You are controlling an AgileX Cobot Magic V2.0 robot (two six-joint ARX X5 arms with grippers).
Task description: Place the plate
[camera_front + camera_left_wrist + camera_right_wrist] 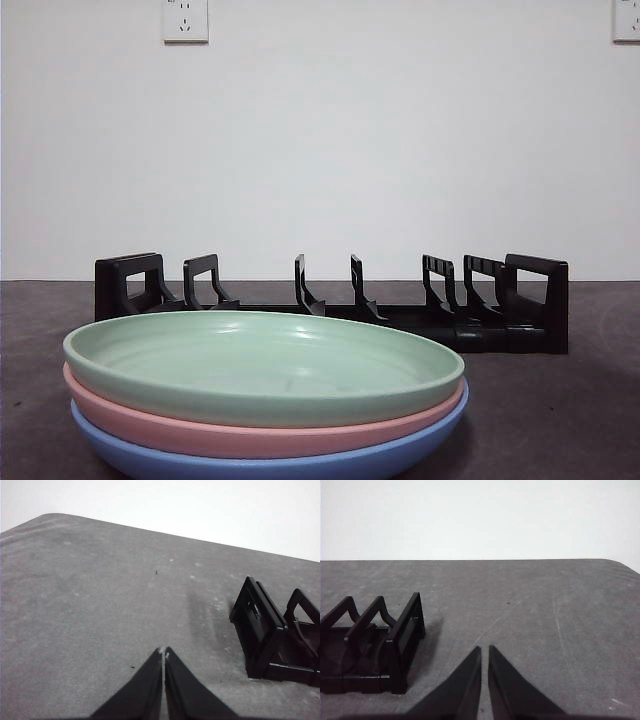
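Three plates stacked at the near edge of the front view: green plate (265, 362) on top, nested in a pink plate (250, 432), which sits in a blue plate (300, 462) at the bottom. All three lie flat, right way up, rims roughly aligned, the stack resting on the dark grey table (560, 410). Nothing is touching the green plate — no arm shows in the front view. Behind the stack, apart from it, stands a black dish rack (340, 300), long side across the view, with upright dividers spaced along it and a taller loop-shaped frame at each end; every slot is vacant. Beyond the rack is a plain white wall (320, 140) with a power socket (186, 20) high at the left and part of another (627, 20) at the right edge. Left gripper (164, 652) hangs over bare table with its jaws pressed together, tips meeting, nothing between them; one end of the rack (270, 635) is off to its side, well clear of the tips. Right gripper (485, 650) is likewise over bare table, jaws nearly together with only a thin slit between the tips, holding nothing — the rack's other end (380, 640) lies to its side, not touching. The plates appear in neither wrist view.
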